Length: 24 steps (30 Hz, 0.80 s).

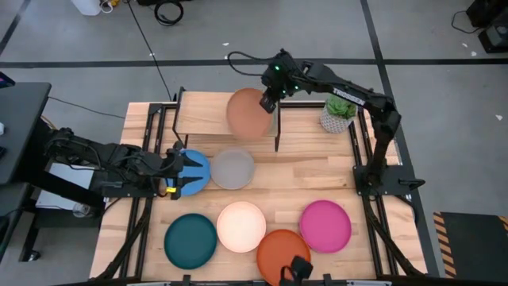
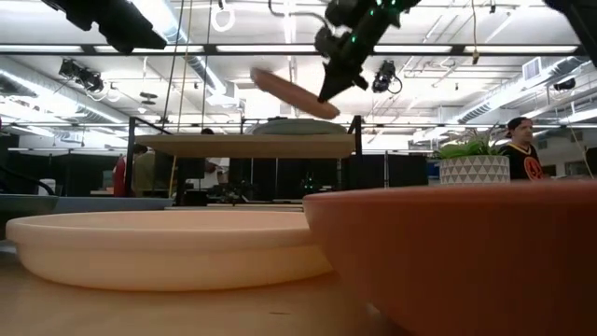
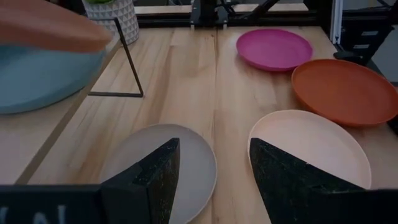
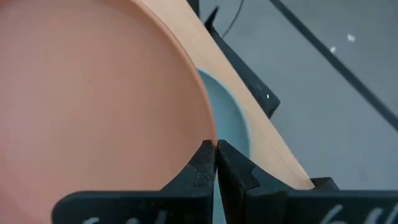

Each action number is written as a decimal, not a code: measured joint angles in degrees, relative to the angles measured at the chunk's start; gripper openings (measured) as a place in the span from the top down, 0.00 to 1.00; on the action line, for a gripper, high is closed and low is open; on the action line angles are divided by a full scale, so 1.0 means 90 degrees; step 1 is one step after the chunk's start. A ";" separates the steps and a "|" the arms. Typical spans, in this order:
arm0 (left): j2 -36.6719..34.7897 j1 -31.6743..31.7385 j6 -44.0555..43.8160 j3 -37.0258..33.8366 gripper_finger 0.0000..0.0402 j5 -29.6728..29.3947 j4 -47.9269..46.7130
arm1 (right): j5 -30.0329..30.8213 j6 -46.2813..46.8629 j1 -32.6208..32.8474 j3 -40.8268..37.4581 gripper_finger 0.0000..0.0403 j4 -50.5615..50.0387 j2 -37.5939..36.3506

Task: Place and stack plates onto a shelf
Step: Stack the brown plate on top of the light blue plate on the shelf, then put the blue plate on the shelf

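Note:
My right gripper (image 1: 270, 102) is shut on the peach plate (image 1: 250, 114), which hovers over the right half of the shelf (image 1: 202, 119). A light blue plate (image 4: 229, 121) lies on the shelf under it. My left gripper (image 1: 181, 171) is open above the blue plate (image 1: 198, 168) near the table's left side; I see no contact. The grey plate (image 1: 232, 168) lies beside it. Dark teal (image 1: 190, 240), cream-white (image 1: 241, 226), orange (image 1: 284, 253) and magenta (image 1: 325, 226) plates lie flat along the near edge. My right gripper pinches the peach plate's rim (image 4: 208, 140) on the plate's right side between its two fingers. It comes from above, slanting down. The plate (image 2: 294, 91) is lifted clear above the shelf top (image 2: 247, 145) and tilted, with the held side lower.
A potted plant (image 1: 337, 115) stands right of the shelf, close to my right arm. The shelf's left half is bare wood. Black frame rails run along the table's left and right sides. A person (image 2: 522, 149) stands in the room behind.

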 joint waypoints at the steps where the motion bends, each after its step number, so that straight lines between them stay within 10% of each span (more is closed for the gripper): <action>1: 0.0000 0.0000 -0.0002 0.0000 0.49 0.0000 -0.0045 | -0.0044 -0.0002 -0.0080 0.0035 0.97 -0.0036 0.0082; 24: 0.0000 0.0000 -0.0192 0.0000 0.49 0.0025 -0.0225 | -0.0350 -0.0016 -0.0239 0.0391 0.76 -0.1330 0.0077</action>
